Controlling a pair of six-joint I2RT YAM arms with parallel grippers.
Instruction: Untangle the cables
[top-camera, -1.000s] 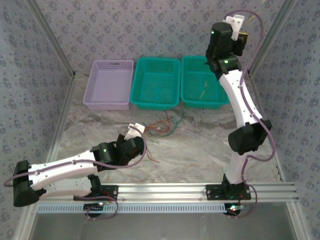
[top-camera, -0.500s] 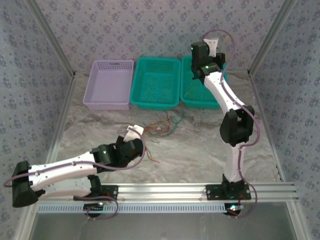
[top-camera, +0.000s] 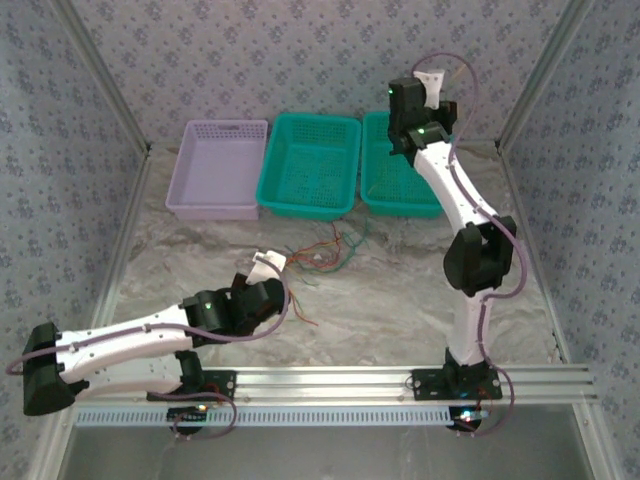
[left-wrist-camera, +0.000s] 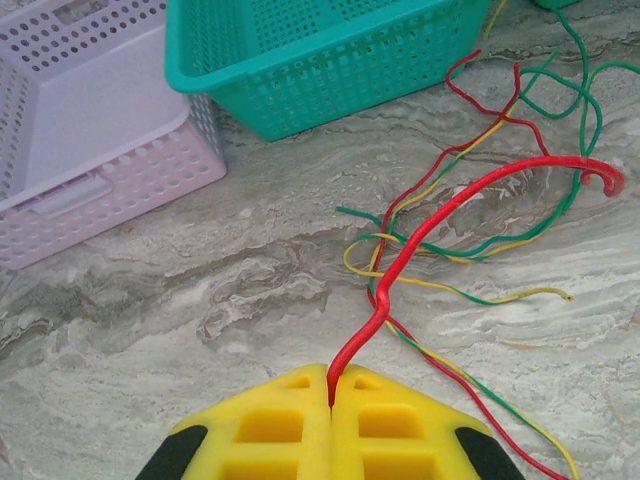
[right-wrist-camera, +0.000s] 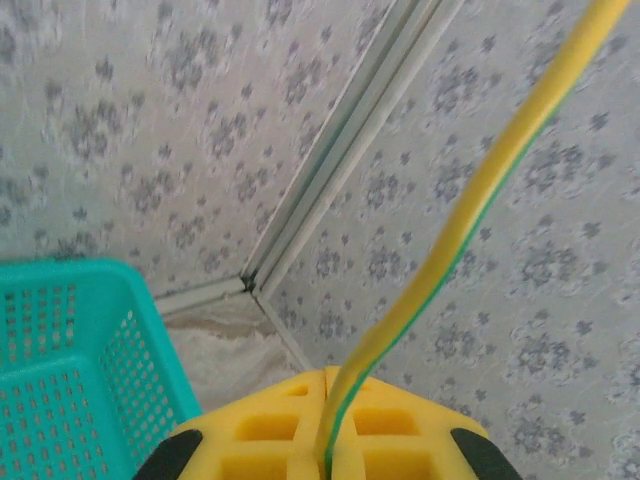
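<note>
Moved: right arm has swung in from the far right corner and now stands over the right teal basket; left arm has hardly shifted.
Right gripper: clenched on a yellow-green cable, held high and aimed toward the wall; the cable runs out past the frame edge.
Left gripper: low over the table, clamped on a red cable that arches up and hooks over the tangle.
Tangle: red, green and yellow strands loosely crossed on the table, near the front of the middle teal basket; lilac basket sits off to the left.
Stage: probably one strand lifted clear for a basket, another gripped for pulling out.
Risk, left: the red cable weaves among the green and yellow ones, so a quick pull could drag the whole heap or tighten a crossing.
Risk, right: the thin cable is pinched at one spot only, so letting go off-centre could land it on the rim or outside.
</note>
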